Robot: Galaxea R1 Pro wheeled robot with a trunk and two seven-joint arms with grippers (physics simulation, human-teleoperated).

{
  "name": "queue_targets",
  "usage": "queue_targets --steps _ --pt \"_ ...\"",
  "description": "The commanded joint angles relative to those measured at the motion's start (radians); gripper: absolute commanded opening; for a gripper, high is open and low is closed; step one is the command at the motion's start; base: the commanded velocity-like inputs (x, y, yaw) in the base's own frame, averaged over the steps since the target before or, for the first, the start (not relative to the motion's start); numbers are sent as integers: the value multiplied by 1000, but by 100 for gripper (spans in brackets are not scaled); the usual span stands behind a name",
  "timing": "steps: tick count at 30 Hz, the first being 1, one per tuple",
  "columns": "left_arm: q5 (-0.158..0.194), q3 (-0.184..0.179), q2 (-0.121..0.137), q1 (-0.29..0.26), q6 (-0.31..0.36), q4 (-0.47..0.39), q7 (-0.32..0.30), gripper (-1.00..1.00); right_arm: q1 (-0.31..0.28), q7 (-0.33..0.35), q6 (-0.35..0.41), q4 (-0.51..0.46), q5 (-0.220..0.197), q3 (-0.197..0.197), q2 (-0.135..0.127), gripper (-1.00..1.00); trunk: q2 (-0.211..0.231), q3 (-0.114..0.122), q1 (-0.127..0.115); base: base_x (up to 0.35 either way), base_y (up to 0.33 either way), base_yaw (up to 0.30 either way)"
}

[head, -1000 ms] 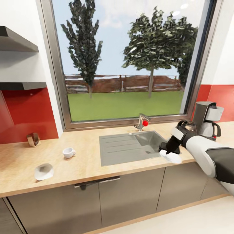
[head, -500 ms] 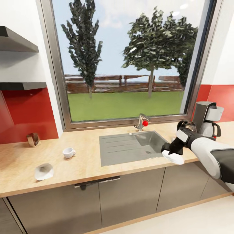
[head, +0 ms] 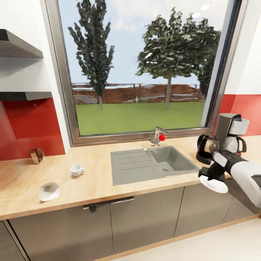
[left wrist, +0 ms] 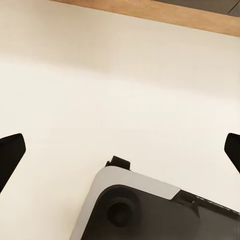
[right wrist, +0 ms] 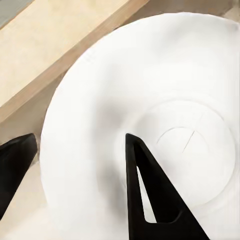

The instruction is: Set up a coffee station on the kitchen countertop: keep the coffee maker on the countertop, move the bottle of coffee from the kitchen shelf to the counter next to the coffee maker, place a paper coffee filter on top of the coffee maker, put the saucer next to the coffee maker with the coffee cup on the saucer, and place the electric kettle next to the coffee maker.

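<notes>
My right gripper (head: 211,175) is shut on the rim of the white saucer (head: 215,186), held tilted just off the kitchen countertop's (head: 90,188) front edge, in front of the glass electric kettle (head: 207,148). In the right wrist view the saucer (right wrist: 150,115) has one finger over it and one beyond its rim, with the gripper (right wrist: 82,185) closed across the edge. The coffee maker (head: 232,133) stands behind the kettle at far right. The coffee cup (head: 76,170) and paper coffee filter (head: 48,191) lie at the counter's left. My left gripper (left wrist: 120,150) is open above the floor. The bottle of coffee is out of view.
A steel sink (head: 152,164) with a faucet (head: 158,136) is set in the counter's middle under a large window. A small brown holder (head: 37,156) stands by the red backsplash. Two dark shelves (head: 21,95) hang at upper left. Grey cabinet fronts (head: 145,217) run below.
My right arm has carried the saucer rightward and toward the counter's front, from the sink's right edge to in front of the kettle, which now shows fully.
</notes>
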Motion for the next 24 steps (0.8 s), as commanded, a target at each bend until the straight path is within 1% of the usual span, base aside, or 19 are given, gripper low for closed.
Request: queue_targets --steps 1,4,9,12,14,18,19,20,21,22,23,24 --pt "1 1 0 -1 -3 0 -1 100 14 -7 -5 1 -12 -2 -9 -100 -1 -2 0 0 0 0" --pt "0 1 0 -1 -3 0 -1 100 56 0 -34 1 -9 -2 -24 -100 -1 -2 0 0 0 0" --pt "0 1 -1 -1 -3 0 -1 100 153 16 -98 1 -7 -2 -37 -100 -1 -2 0 0 0 0" --pt "0 1 -1 -1 -3 0 -1 100 187 18 -121 1 -7 -2 -48 -100 -1 -2 0 0 0 0" --pt "0 1 -1 -1 -4 0 -1 100 225 19 -148 1 -7 -2 -55 -100 -1 -2 0 0 0 0" --pt "0 1 -3 -1 -4 0 -1 100 328 19 -229 1 -7 -2 -53 -100 -1 -2 0 0 0 0" --pt "0 1 -3 -1 -4 0 -1 100 342 19 -240 1 -7 -2 -52 -100 -1 -2 0 0 0 0" --pt "0 1 -4 -1 -4 0 -1 100 369 19 -263 1 -7 -2 -51 -100 -1 -2 0 0 0 0" --pt "0 1 -4 -1 -4 0 -1 100 396 19 -287 1 -7 -2 -49 -100 -1 -2 0 0 0 0" --pt "0 2 -4 -1 -4 1 -1 100 447 19 -336 1 -7 -2 -46 -100 -1 -2 0 0 0 0" --pt "0 2 -4 -1 -4 1 -1 100 461 19 -349 1 -7 -2 -45 -100 -1 -2 0 0 0 0" --pt "0 2 -4 -1 -4 1 -1 100 489 18 -378 1 -7 -2 -44 -100 -1 -2 0 0 0 0"
